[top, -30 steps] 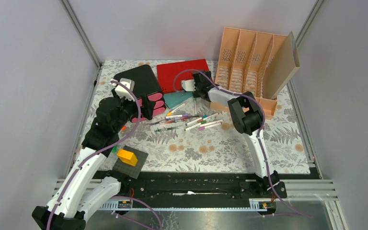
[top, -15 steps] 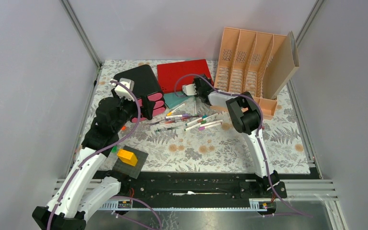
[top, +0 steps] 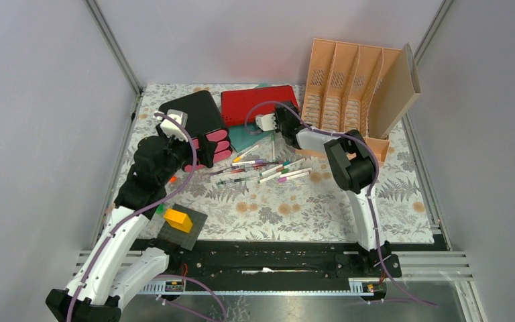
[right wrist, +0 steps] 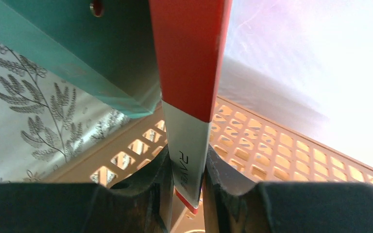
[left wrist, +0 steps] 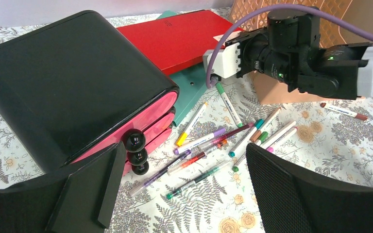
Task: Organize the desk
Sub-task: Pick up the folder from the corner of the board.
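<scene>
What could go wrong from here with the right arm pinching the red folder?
1. The right gripper pinches only a thin edge of the red folder. If lifted, the folder may pivot or slip out.
2. The teal folder lies against the red one and may be dragged along.
3. The loose pens lie close beside that arm. A low swing toward the file rack could scatter them.
</scene>
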Robot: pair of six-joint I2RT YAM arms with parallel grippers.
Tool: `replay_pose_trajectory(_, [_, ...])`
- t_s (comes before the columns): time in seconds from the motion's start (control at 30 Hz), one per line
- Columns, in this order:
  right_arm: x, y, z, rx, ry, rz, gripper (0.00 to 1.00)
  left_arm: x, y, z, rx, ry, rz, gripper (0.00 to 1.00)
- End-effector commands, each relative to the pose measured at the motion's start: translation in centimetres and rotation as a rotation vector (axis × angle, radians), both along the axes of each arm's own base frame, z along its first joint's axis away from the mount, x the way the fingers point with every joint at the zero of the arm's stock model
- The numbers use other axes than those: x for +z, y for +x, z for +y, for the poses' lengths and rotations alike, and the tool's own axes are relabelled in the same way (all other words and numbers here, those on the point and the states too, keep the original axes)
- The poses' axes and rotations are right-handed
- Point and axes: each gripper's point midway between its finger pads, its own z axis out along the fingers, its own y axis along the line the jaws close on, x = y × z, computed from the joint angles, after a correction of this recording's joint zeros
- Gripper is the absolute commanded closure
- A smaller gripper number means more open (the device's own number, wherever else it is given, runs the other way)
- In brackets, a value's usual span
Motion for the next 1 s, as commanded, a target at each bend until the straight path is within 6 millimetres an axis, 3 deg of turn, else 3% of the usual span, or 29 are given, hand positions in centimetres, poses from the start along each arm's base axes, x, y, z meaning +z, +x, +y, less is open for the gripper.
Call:
replay_pose_trajectory(0.0, [6.2, -0.7, 2.4, 0.082, 0.03, -0.084, 0.94, 1.4, 0.3, -0.1, -0.01, -0.016, -0.059, 0.01])
replay_pose_trajectory(0.13, [8.5, -1.0, 2.7, 0.093, 0.04, -0.106, 1.0, 1.4, 0.2, -0.1, -0.013, -0.017, -0.061, 0.01])
replay_pose_trajectory(0.57, [17.0, -2.1, 3.1, 0.139, 0.085, -0.186, 1.0, 1.2, 0.4, -0.1, -0.014, -0.017, -0.057, 0.01])
replay_pose_trajectory(0.97, [22.8, -3.9, 2.8, 0.137, 0.199, -0.201, 1.0, 1.1, 0.4, -0.1, -0.022, -0.019, -0.06, 0.01])
